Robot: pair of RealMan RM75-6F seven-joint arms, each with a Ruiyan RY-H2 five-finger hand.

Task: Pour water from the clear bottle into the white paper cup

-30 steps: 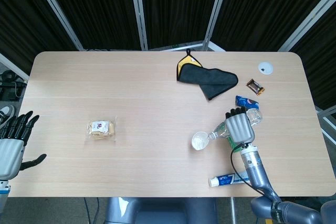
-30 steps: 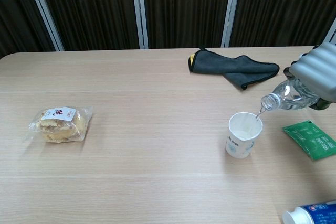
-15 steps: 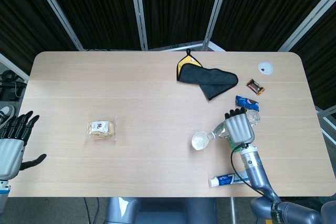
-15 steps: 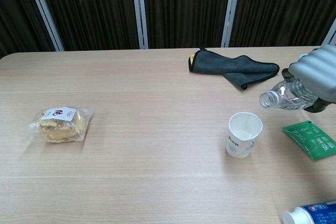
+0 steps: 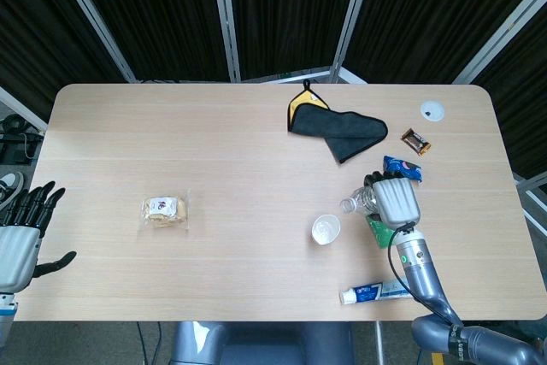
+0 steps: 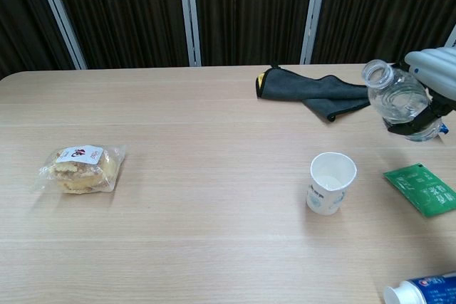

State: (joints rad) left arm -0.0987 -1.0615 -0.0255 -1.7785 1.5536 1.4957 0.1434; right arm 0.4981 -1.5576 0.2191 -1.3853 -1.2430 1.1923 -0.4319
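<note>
Your right hand [image 6: 436, 69] has its fingers wrapped round the clear bottle [image 6: 396, 99], uncapped, held aloft right of the white paper cup [image 6: 330, 183]. Thin plastic, it looks crushable: grip mid-body, gently. Left hand [image 5: 19, 245] spread, empty.

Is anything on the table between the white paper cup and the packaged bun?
No. In both the head and chest views, only bare tabletop lies between the white paper cup and the packaged bun.
</note>
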